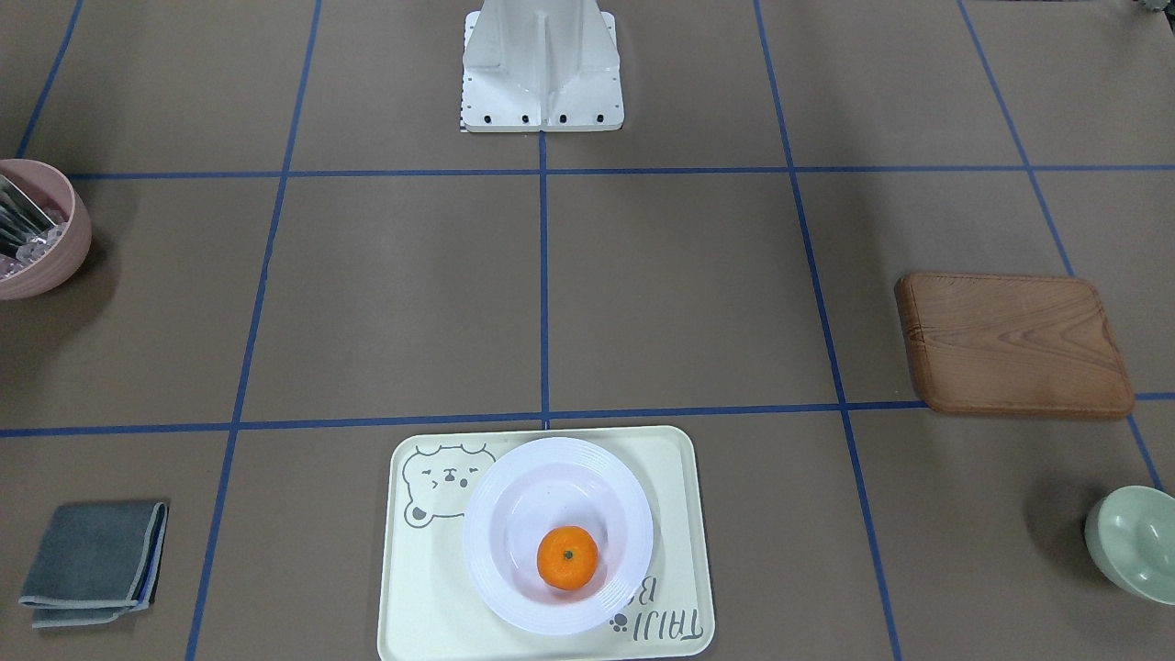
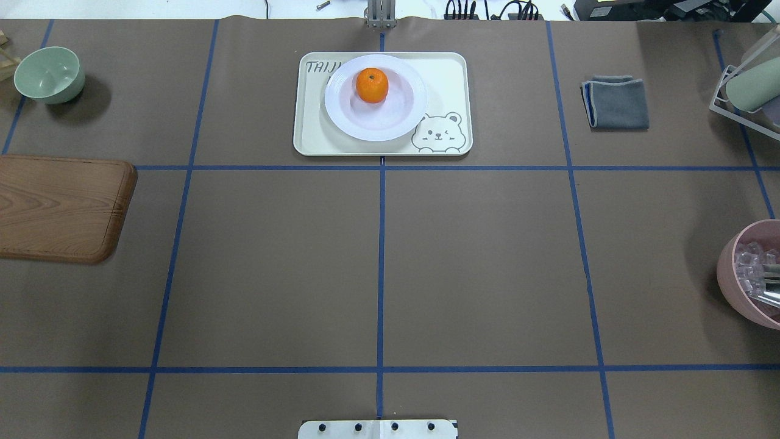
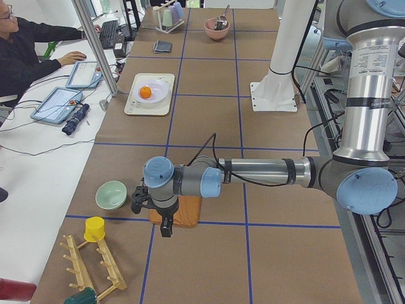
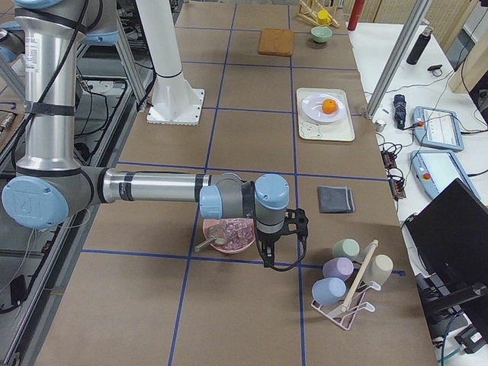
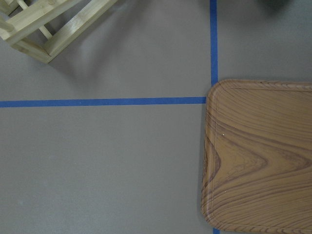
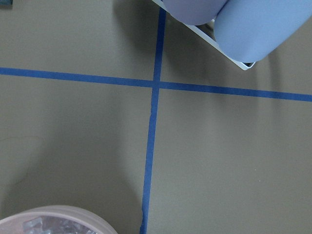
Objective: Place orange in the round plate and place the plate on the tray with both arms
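Observation:
The orange [image 1: 567, 557] [image 2: 372, 85] lies inside the white round plate [image 1: 496, 514] [image 2: 345, 116]. The plate stands on the cream bear tray [image 1: 413, 606] [image 2: 311, 141] at the table's far middle edge. Both arms are pulled back to the table's ends, far from the tray. My left gripper [image 3: 166, 225] hangs over the wooden board's edge and shows only in the exterior left view. My right gripper [image 4: 268, 259] hangs beside the pink bowl and shows only in the exterior right view. Both are open. Neither wrist view shows fingers.
A brown wooden board [image 2: 55, 207] and a pale-green bowl [image 2: 49, 73] lie on my left. A grey folded cloth [image 2: 615, 102], a pink bowl [image 2: 749, 274] and a cup rack [image 4: 347, 286] are on my right. A person [image 3: 25, 50] sits past the far edge.

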Available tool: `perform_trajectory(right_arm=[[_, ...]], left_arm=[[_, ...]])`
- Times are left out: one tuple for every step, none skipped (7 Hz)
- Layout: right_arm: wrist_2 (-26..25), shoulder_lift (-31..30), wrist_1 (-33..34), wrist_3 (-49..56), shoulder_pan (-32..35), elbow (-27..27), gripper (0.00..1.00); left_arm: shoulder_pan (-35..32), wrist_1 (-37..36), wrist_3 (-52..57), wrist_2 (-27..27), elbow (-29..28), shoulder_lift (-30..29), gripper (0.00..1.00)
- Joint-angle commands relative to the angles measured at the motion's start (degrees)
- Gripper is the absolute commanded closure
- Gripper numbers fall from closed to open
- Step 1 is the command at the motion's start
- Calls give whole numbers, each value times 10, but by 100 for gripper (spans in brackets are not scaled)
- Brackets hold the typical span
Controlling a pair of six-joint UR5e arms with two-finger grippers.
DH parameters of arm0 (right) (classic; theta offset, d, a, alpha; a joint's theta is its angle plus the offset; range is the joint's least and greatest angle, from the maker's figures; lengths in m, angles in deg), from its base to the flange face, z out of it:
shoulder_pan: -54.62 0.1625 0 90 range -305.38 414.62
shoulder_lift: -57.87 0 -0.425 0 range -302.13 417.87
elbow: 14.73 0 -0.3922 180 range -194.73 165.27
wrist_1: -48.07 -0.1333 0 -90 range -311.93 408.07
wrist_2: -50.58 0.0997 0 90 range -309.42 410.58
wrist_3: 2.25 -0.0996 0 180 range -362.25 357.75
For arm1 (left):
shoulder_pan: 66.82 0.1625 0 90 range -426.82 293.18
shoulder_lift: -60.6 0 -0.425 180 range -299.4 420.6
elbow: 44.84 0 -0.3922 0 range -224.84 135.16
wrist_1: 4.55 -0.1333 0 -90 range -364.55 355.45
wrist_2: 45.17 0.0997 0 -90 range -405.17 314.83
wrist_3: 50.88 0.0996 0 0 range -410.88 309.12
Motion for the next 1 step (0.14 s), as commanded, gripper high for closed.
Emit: perform_trajectory(right_arm=[[-1, 3, 0, 0, 0, -2, 0]], left_arm=[[0, 0, 1, 0, 0, 0, 1]])
